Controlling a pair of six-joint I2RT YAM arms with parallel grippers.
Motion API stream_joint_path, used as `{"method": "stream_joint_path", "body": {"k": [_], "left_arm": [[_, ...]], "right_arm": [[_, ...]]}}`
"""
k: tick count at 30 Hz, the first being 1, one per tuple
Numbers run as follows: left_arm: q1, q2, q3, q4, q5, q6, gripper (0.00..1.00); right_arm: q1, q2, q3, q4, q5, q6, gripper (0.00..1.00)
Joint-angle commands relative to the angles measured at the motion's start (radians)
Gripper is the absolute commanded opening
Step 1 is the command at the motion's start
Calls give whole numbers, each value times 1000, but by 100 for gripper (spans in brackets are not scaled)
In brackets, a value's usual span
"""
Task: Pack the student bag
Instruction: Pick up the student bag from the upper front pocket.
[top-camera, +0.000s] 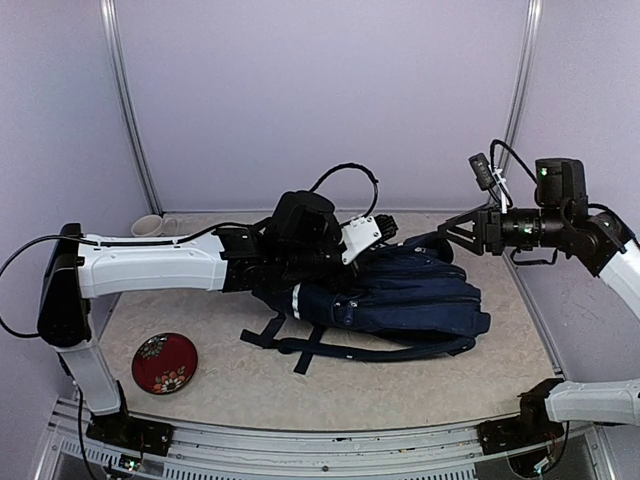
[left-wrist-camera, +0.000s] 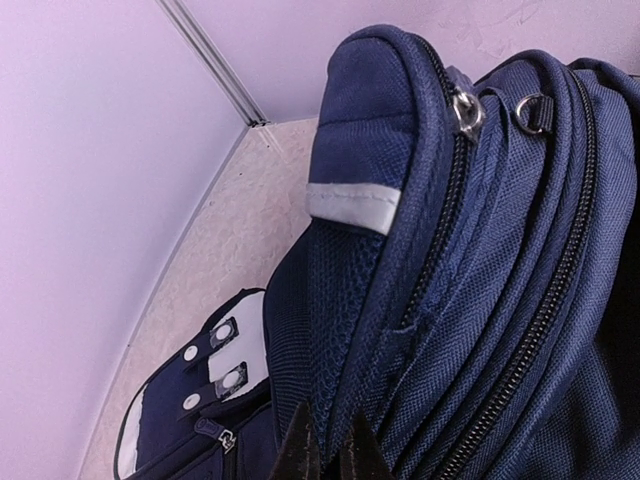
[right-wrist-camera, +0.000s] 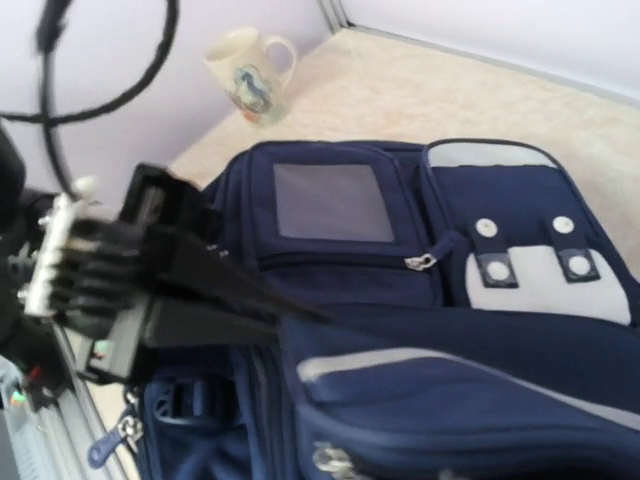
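The navy-blue fabric backpack has white trim; the round dark-red plate bears pale flowers; the cream mug is blue-printed.

You can read no words or numbers here. The patches on the student bag look blank; the mug bears only a blurred picture.

lilac walls, beige speckled table
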Motion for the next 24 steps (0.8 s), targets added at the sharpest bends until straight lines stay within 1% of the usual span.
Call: {"method": "stream_joint_path", "body": {"k": [1, 2, 4, 7, 10, 14, 19, 24], "left_arm": [[27, -61, -46, 50, -93, 23, 0], [27, -69, -58, 58, -89, 24, 0], [29, -79, -73, 66, -80, 21, 0], [27, -85, -85, 74, -71, 22, 0], [25, -86, -86, 80, -65, 27, 0], [23, -83, -81, 82, -62, 32, 0], [15, -78, -75, 79, -62, 39, 0], [14, -74, -72, 77, -65, 44, 0]], "right_arm": [[-177, 10, -92, 130, -383, 61, 48], [-195, 15, -115, 150, -438, 64, 47], [-200, 14, -154, 187, -494, 65, 48], [-200, 18, -201, 177, -460, 21, 50], [-201, 40, -254, 200, -467, 11, 50], [-200, 56, -333, 361, -489, 91, 48], [-192, 95, -374, 506, -547, 139, 45], [-147, 118, -389, 572, -591, 151, 41]]}}
